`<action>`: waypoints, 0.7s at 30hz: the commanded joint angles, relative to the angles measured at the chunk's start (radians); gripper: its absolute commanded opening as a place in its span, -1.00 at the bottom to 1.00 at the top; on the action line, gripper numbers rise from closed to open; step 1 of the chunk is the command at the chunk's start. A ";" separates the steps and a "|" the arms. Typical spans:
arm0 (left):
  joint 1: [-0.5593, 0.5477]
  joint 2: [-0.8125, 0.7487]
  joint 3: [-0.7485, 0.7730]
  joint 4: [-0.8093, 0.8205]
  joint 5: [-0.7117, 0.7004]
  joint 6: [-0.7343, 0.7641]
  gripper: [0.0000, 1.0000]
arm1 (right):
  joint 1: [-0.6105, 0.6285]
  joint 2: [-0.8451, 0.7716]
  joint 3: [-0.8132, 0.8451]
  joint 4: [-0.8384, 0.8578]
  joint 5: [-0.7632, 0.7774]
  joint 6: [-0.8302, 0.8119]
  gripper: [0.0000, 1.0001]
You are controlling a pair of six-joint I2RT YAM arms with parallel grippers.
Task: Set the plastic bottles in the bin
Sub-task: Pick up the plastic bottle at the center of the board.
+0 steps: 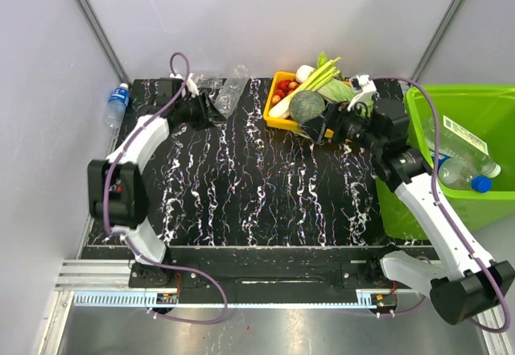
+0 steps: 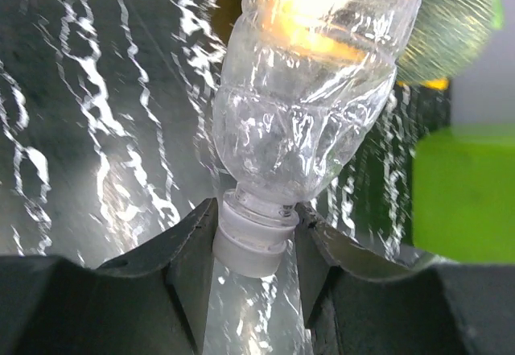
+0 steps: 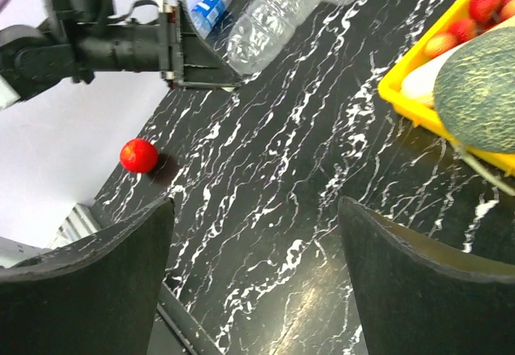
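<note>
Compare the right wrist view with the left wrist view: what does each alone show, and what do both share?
Only the right wrist view shows the small red fruit, the blue-labelled bottle off the marbled table, and the right fingers, wide apart and empty. Only the left wrist view shows the lime-green bin and the cap of the clear bottle wedged between the left fingers. Both show that bottle, the left fingers and the marbled table.

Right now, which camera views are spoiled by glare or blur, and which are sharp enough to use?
Left wrist view: the clear bottle fills the frame, its top washed out by orange-white glare, and the table behind it is streaked and blurred. Right wrist view: the table is sharp, and only the right claw is dark and soft-edged. Top view: even light, sharp except for the moving left arm, which is partly blurred.
</note>
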 commanded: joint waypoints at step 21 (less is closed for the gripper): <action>-0.058 -0.782 -0.624 0.303 0.319 -0.006 -1.00 | 0.353 0.300 0.015 0.406 0.252 0.206 0.99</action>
